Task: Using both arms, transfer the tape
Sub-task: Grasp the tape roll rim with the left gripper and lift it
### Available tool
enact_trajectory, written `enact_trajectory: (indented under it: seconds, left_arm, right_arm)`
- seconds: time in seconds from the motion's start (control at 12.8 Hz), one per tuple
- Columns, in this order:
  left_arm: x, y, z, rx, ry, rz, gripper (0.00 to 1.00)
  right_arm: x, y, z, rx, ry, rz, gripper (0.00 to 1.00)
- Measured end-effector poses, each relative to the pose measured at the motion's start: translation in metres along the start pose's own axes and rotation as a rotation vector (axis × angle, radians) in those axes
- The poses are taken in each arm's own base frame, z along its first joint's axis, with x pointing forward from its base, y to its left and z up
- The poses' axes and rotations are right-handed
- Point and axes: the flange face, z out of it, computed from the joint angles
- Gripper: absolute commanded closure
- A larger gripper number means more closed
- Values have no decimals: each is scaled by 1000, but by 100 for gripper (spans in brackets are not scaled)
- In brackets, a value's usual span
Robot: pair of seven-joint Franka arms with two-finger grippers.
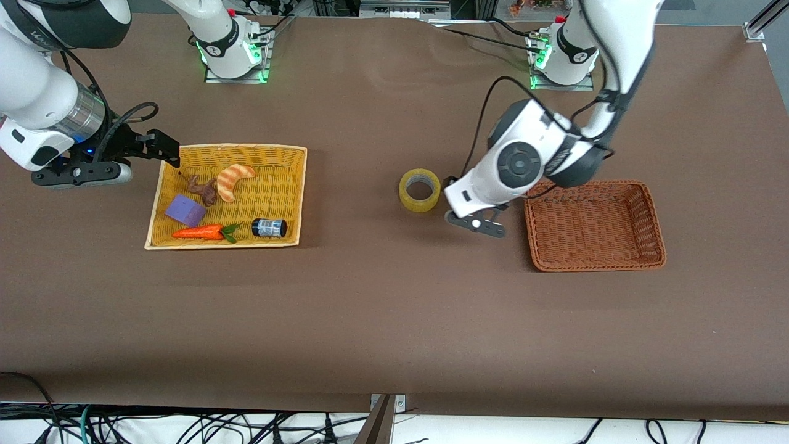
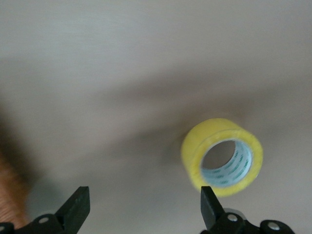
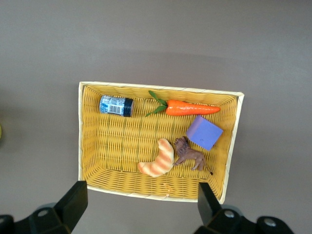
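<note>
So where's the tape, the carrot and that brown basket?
tape (image 1: 420, 190): front view, on the yellow rim of the roll.
carrot (image 1: 198, 232): front view, on the middle of its orange body.
brown basket (image 1: 595, 226): front view, on its bare woven floor.

Translucent yellow on the tape (image 1: 420, 190), with a pale inner core printed in green; dull brown across the table (image 1: 382, 308). Woven golden yellow with a cream rim for the yellow basket (image 1: 290, 185), reddish-brown weave for the brown basket (image 1: 653, 246). Tan with orange stripes on the croissant (image 1: 233, 180), purple on the block (image 1: 185, 210), orange with green leaves on the carrot (image 1: 200, 232), dark with a speckled blue-white label on the jar (image 1: 269, 227), brown on the toy animal (image 1: 203, 188).
</note>
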Motion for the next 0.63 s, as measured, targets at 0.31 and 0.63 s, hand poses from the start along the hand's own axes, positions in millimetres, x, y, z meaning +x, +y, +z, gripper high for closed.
enact_trajectory:
  seconds: [0.31, 0.63]
  left_arm:
    - [-10, 31, 67, -21, 59, 49, 0]
    - [-16, 38, 104, 11, 87, 105, 10]
  right_arm:
    - [-1, 0, -1, 0, 2, 0, 0]
    - [-4, 2, -6, -1, 3, 3, 0]
